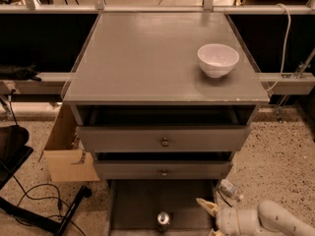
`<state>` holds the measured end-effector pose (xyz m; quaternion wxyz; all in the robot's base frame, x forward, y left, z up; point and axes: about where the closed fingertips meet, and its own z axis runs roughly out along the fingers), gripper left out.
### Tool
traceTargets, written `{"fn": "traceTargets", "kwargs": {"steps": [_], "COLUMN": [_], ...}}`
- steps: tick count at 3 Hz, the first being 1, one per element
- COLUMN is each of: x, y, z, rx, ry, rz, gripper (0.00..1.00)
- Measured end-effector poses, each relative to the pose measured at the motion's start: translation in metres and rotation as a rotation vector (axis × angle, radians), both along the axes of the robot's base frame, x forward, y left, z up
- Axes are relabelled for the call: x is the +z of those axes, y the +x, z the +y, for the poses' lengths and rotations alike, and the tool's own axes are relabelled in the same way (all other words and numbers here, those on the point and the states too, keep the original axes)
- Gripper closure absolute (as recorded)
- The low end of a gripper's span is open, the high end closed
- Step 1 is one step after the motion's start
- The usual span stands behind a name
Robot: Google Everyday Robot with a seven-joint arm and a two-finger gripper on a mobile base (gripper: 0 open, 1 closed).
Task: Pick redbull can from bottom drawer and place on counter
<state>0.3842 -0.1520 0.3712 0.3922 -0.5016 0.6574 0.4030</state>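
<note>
Gripper (209, 219), pale two-finger, bottom right, fingers spread (lower one cut by the edge), just right of the small slim silver-topped redbull can (163, 221), not touching; can upright on the pulled-out flat grey bottom drawer (138, 205); matte grey counter (147, 58) beyond holds a round white bowl (218, 59)

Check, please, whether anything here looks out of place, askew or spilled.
Nothing looks spilled or damaged. The can stands upright in the bottom drawer; the bowl sits upright on the counter. One oddity: a small clear item, perhaps a bottle, lies on the floor right of that drawer, near the open gripper.
</note>
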Motion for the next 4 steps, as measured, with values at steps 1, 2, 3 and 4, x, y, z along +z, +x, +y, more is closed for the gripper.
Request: {"fn": "traceTargets", "kwargs": {"steps": [1,2,3,4], "x": [-0.039,-0.054,-0.056,-0.067], "y": [0.008,0.012,0.014,0.038], "z": [0.013,0.018,0.019,0.035], "rx": [-0.072,-0.128,-0.125,-0.084], "ry": [0.033,0.053,0.057,0.099], "rz": [-0.022,-0.018,-0.019,-0.058], "gripper": [0.0,0.0,0.0,0.0]}}
